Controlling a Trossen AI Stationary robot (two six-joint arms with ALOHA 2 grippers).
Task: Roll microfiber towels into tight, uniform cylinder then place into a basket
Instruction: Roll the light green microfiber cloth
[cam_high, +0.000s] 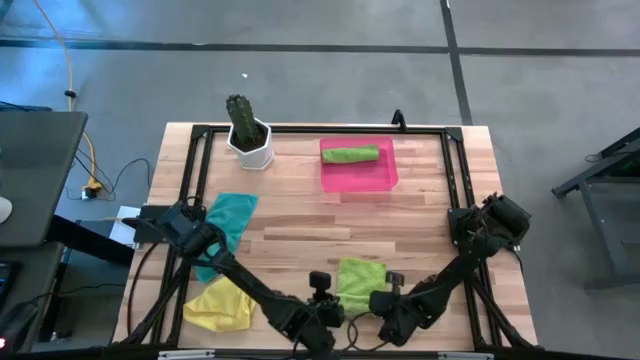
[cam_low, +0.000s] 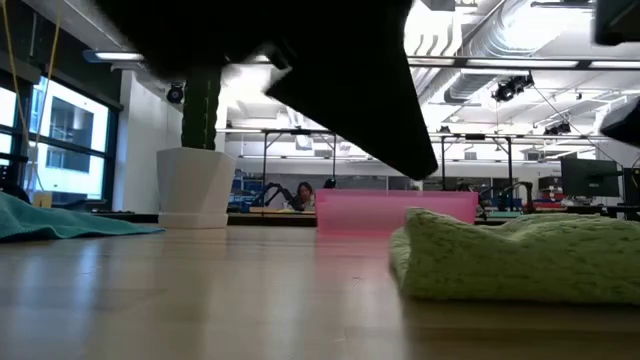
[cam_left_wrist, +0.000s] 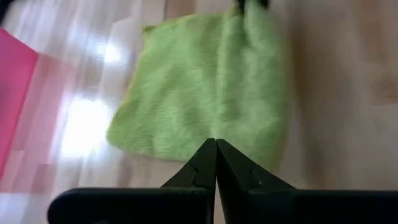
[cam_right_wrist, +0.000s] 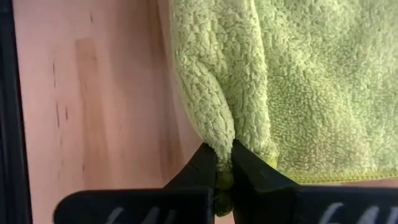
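Observation:
A lime green towel (cam_high: 360, 278) lies spread on the wooden table near its front edge, also seen in the low view (cam_low: 520, 255). My right gripper (cam_right_wrist: 224, 158) is at the towel's right side (cam_high: 385, 297), shut on it. My left gripper (cam_left_wrist: 216, 144) is shut, its tips over the towel's left edge (cam_high: 330, 305). A rolled green towel (cam_high: 350, 154) lies in the pink basket (cam_high: 385, 178) at the back. A teal towel (cam_high: 228, 218) and a yellow towel (cam_high: 218, 305) lie flat at the left. My left gripper's shut tips stand over the green towel's edge (cam_left_wrist: 186, 155); I cannot tell whether they touch it. My right gripper pinches a raised fold of the green towel (cam_right_wrist: 221, 134) between its two fingers, close to the hemmed edge (cam_right_wrist: 336, 177). The fingers slant down from above. The rest of the towel lies on the table.
A white pot with a cactus (cam_high: 250, 140) stands at the back left, beside the basket. A black frame (cam_high: 300, 128) runs round the tabletop. Bare wood lies between the green towel and the basket.

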